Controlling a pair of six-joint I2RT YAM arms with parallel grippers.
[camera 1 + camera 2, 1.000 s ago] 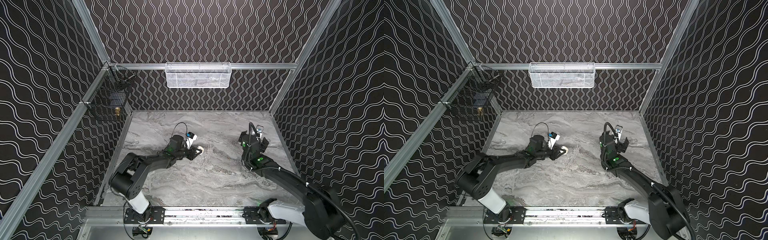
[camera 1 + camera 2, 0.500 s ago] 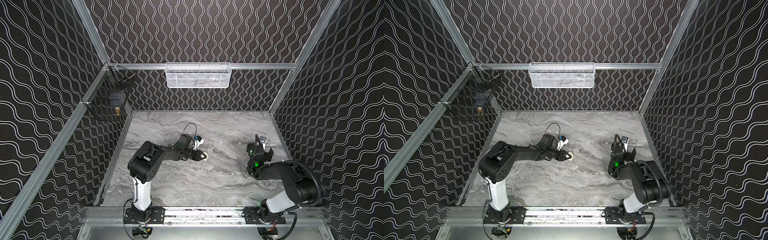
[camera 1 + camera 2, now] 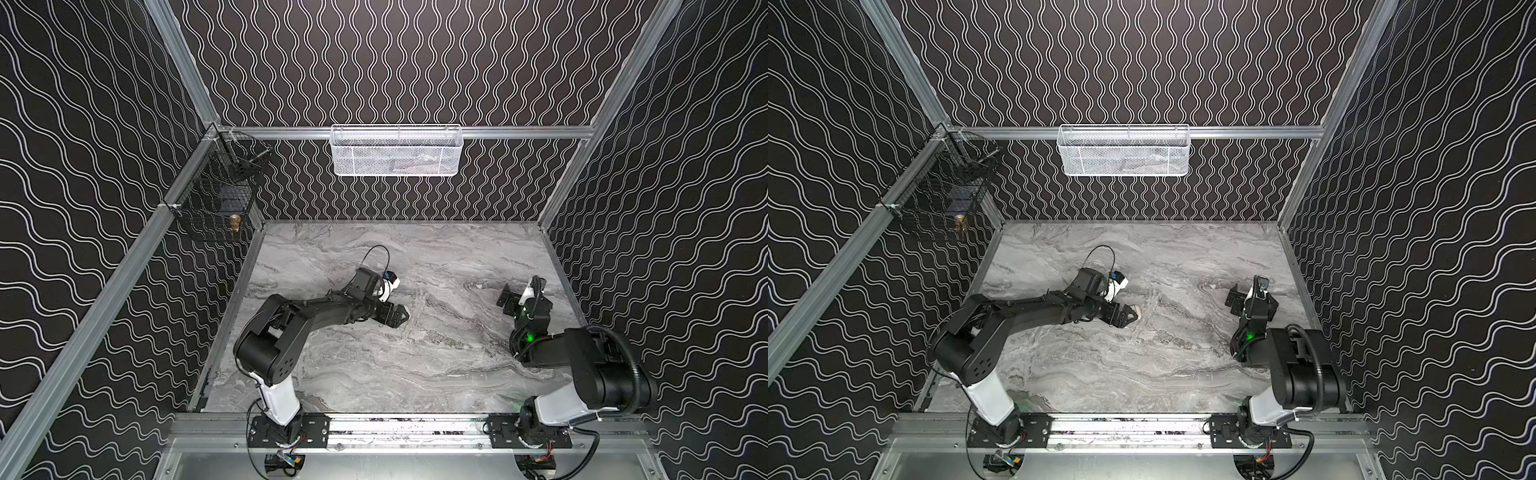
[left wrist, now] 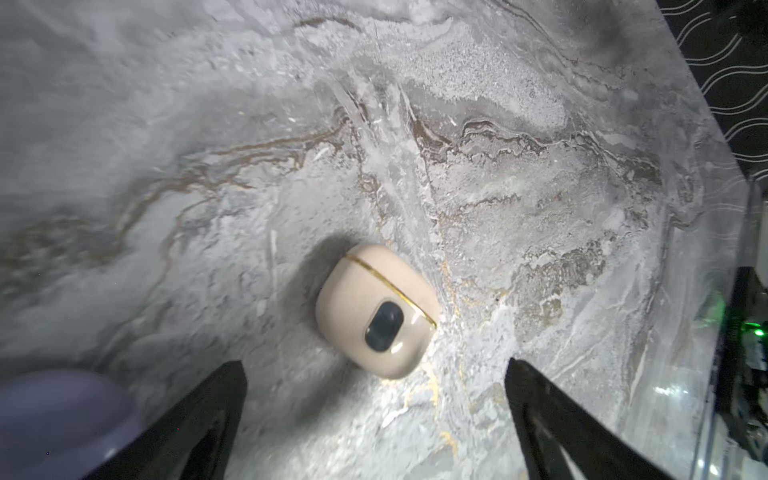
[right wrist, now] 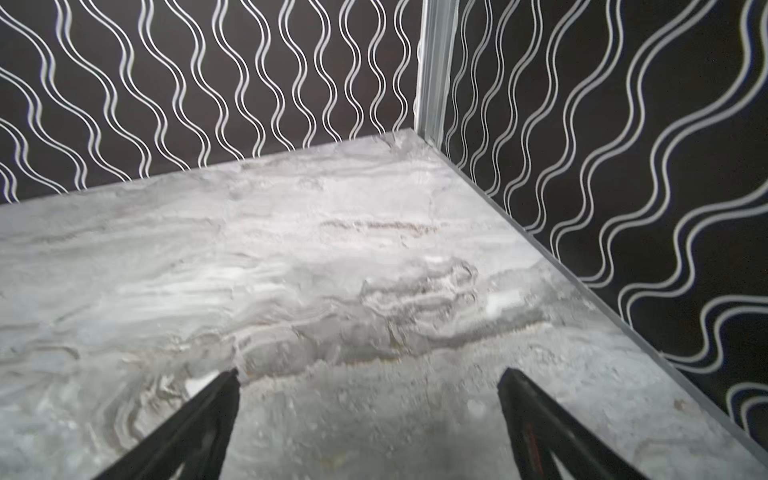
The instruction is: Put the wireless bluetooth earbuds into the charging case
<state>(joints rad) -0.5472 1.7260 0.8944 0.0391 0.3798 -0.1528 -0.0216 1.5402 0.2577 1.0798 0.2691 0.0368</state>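
left wrist view: beige charging case (image 4: 376, 311) lies shut on the marble table (image 4: 166, 124), just ahead of the left gripper (image 4: 376, 363), fingers apart, empty.
earbuds: none visible; probably inside, so much seems left.
right gripper (image 5: 370, 372): fingers apart, empty, over bare table.
wrist only: blurred lilac thing (image 4: 58, 415), unseen in top views.

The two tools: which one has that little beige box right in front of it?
The left tool: the closed beige box lies on the marble just ahead of its spread jaws. The right tool, also open, points at a wall corner.
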